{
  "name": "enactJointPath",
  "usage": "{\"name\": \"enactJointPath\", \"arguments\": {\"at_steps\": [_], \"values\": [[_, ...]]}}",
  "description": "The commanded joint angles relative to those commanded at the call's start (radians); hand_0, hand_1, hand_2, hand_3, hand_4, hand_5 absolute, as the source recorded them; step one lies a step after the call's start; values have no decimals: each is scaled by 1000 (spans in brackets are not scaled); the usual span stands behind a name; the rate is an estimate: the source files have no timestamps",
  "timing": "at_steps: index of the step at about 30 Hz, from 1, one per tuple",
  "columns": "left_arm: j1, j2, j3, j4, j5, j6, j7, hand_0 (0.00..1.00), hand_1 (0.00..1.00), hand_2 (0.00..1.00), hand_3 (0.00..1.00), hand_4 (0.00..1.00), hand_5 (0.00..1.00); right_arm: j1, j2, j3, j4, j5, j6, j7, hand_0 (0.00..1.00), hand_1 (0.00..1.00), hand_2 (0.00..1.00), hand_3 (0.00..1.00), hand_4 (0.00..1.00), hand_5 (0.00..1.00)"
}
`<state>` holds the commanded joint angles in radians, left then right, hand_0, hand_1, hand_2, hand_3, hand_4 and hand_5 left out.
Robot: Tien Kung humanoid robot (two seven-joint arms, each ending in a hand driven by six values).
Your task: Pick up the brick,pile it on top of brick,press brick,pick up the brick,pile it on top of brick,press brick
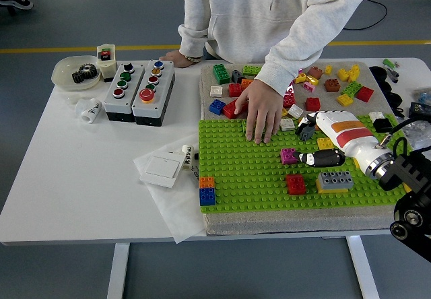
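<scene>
Head view: the right hand [322, 152] reaches in from the right, fingers extended and holding nothing, fingertip right beside the magenta brick [289, 155] on the green baseplate [236, 171]. Person's hand [260, 113] presses the plate's far edge. Far left, a bowl [64, 77] holds black gears [85, 73].

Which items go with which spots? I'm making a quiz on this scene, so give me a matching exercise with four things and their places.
Things:
1. magenta square brick
2. grey brick on a yellow brick
3. orange brick stacked on a blue brick
4. red square brick

Places:
A. on the green baseplate, at its left edge
B. just left of the robot's right hand
C. below the right hand, near the wrist
D. below the magenta brick, left of the grey one

Pairs: 1-B, 2-C, 3-A, 4-D
</scene>
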<state>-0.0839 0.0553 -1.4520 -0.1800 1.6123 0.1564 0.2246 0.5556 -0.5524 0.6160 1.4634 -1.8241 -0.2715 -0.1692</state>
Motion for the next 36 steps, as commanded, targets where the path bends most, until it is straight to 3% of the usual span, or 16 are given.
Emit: {"name": "enactJointPath", "arguments": {"at_steps": [11,19,36], "values": [[-2,0,6,0,-7,1,0,775,792,836,623,652,671,72,74,-72,-126,-6,27,8,599,599,603,526,829,309],[-6,1,20,0,-22,1,-1,775,792,836,623,652,671,100,104,-102,-206,-22,42,16,600,601,605,533,827,304],[-14,0,32,0,-33,1,-3,776,791,835,623,653,669,123,127,-115,-264,-11,75,24,612,614,618,538,830,305]]}}
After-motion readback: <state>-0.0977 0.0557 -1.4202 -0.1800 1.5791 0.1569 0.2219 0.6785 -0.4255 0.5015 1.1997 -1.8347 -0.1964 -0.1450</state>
